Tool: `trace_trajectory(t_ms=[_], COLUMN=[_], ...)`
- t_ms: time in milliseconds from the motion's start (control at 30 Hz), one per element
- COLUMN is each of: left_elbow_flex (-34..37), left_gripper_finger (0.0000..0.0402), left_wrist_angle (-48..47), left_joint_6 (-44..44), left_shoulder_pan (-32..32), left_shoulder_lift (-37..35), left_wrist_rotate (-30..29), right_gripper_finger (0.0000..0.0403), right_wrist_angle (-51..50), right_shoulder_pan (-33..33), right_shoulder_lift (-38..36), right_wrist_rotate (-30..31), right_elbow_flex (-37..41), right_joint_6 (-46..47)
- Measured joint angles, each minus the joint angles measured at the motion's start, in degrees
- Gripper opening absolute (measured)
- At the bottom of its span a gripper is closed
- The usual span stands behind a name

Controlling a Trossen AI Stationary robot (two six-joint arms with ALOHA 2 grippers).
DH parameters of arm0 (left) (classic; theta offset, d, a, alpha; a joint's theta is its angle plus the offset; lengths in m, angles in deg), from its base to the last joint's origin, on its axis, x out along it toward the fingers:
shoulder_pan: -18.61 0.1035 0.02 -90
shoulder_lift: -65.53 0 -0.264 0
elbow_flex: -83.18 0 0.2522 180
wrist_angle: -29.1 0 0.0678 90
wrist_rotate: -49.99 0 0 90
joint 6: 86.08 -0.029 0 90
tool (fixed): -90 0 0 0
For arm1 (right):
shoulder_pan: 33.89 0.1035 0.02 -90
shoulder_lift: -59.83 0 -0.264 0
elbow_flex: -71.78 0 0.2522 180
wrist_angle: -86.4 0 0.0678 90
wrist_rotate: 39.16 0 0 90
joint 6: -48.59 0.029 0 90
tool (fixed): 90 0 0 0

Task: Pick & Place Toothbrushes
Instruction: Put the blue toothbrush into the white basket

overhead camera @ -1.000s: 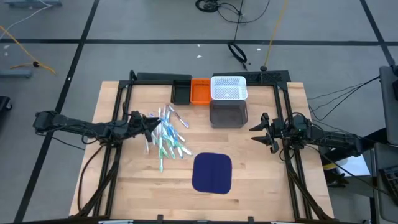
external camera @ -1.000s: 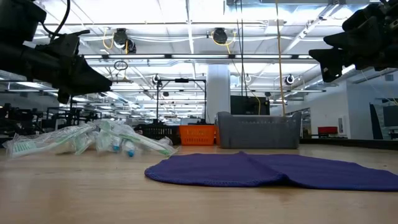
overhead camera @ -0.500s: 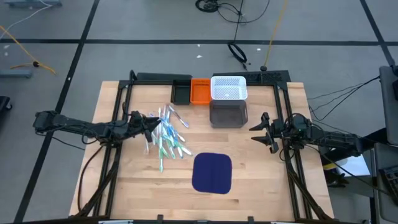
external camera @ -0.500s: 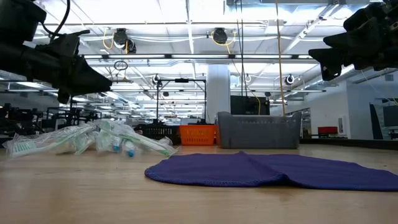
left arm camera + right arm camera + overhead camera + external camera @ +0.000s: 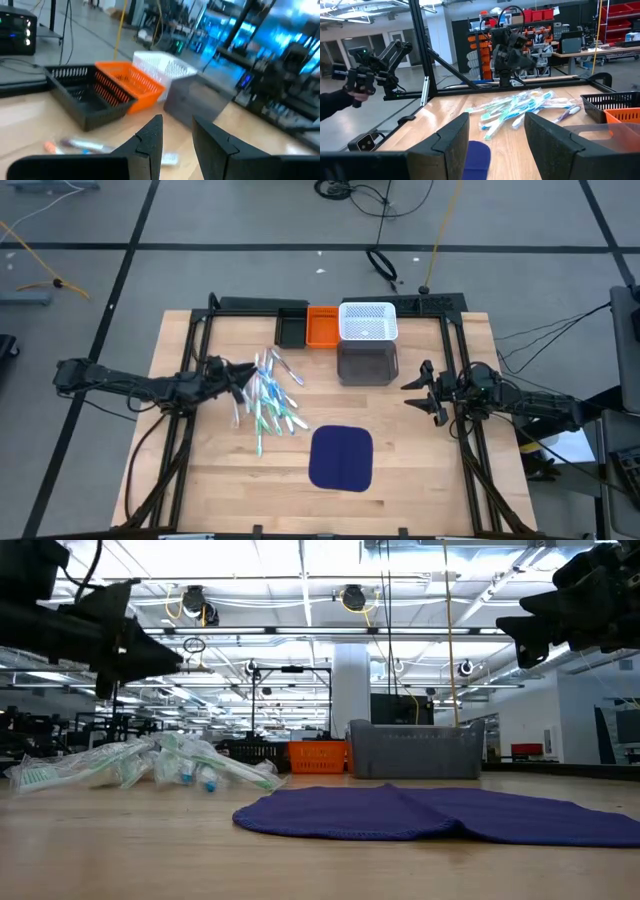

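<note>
The toothbrushes (image 5: pixel 268 398) lie in a loose pile on the wooden table, left of its middle; they also show as the pile (image 5: pixel 150 762) in the low view and the pile (image 5: pixel 520 107) in the right wrist view. My left gripper (image 5: pixel 240 377) hovers level at the pile's left edge, above it, open and holding nothing (image 5: pixel 177 132). My right gripper (image 5: pixel 412 388) waits open near the table's right side, pointing level toward the pile (image 5: pixel 495 135). Both grippers hang clear above the table in the low view.
A dark blue mat (image 5: pixel 341 457) lies near the front, right of the pile. At the far edge stand a black bin (image 5: pixel 292 328), an orange bin (image 5: pixel 322 326), a white basket (image 5: pixel 368 321) and a grey bin (image 5: pixel 367 362). A person's sleeve (image 5: pixel 335 106) shows beyond the table.
My left gripper has tipped its fingertips up a little while staying in place above the pile's left edge. The toothbrushes have not moved.
</note>
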Motion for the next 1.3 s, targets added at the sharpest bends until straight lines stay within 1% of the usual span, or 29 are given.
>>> trace_trajectory(t_ms=[133, 233, 267, 333, 433, 500, 567, 667, 800, 900, 1033, 1167, 1300], left_elbow_flex=[-0.1, -2.1, -3.4, -7.1, -13.0, -16.0, -18.1, -20.4, -22.4, -23.2, -24.2, -25.3, -26.0], left_gripper_finger=[0.0104, 0.0104, 0.0104, 0.0104, 0.0104, 0.0104, 0.0104, 0.0104, 0.0107, 0.0129, 0.0182, 0.0234, 0.0264], left_wrist_angle=[3.2, 1.8, -1.1, -11.4, -27.6, -34.2, -36.9, -36.9, -36.9, -36.9, -37.0, -37.0, -36.8], left_joint_6=[-0.7, 0.4, 0.6, 2.9, 10.6, 13.7, 14.5, 15.6, 15.6, 16.5, 17.7, 18.0, 18.0], left_shoulder_pan=[0.3, 1.7, 2.3, 3.8, 6.9, 9.3, 11.5, 14.4, 17.3, 19.0, 20.6, 21.5, 21.7], left_shoulder_lift=[0.0, 0.0, 0.1, 0.7, 3.3, 5.3, 7.6, 11.4, 17.8, 22.7, 27.5, 30.1, 32.2], left_wrist_rotate=[0.0, 0.8, 1.5, 2.0, 2.0, 4.3, 8.1, 13.6, 17.2, 19.8, 21.3, 22.2, 22.8], right_gripper_finger=[0.0185, 0.0185, 0.0185, 0.0185, 0.0185, 0.0185, 0.0185, 0.0185, 0.0185, 0.0185, 0.0185, 0.0185, 0.0185], right_wrist_angle=[0.0, 0.0, 0.0, 0.6, 2.0, 2.8, 3.0, 2.9, 2.8, 2.7, 2.5, 2.5, 2.5], right_shoulder_pan=[0.0, 0.0, 0.0, 0.0, 0.0, 0.0, 0.0, 0.0, 0.0, 0.0, 0.0, 0.0, 0.0], right_shoulder_lift=[0.0, 0.0, 0.0, 0.0, 0.0, 0.0, 0.0, 0.0, 0.0, 0.0, 0.0, 0.0, 0.0], right_wrist_rotate=[0.0, 0.0, 0.0, 0.0, 0.0, 0.0, 0.1, 0.1, 0.1, 0.1, 0.0, 0.0, 0.0], right_elbow_flex=[0.0, 0.0, 0.0, 0.0, 0.0, 0.0, 0.0, 0.0, 0.0, 0.0, 0.0, 0.0, 0.0], right_joint_6=[0.0, 0.0, 0.0, 0.0, 0.0, 0.5, 1.4, 1.5, 1.5, 1.5, 1.5, 1.5, 1.5])
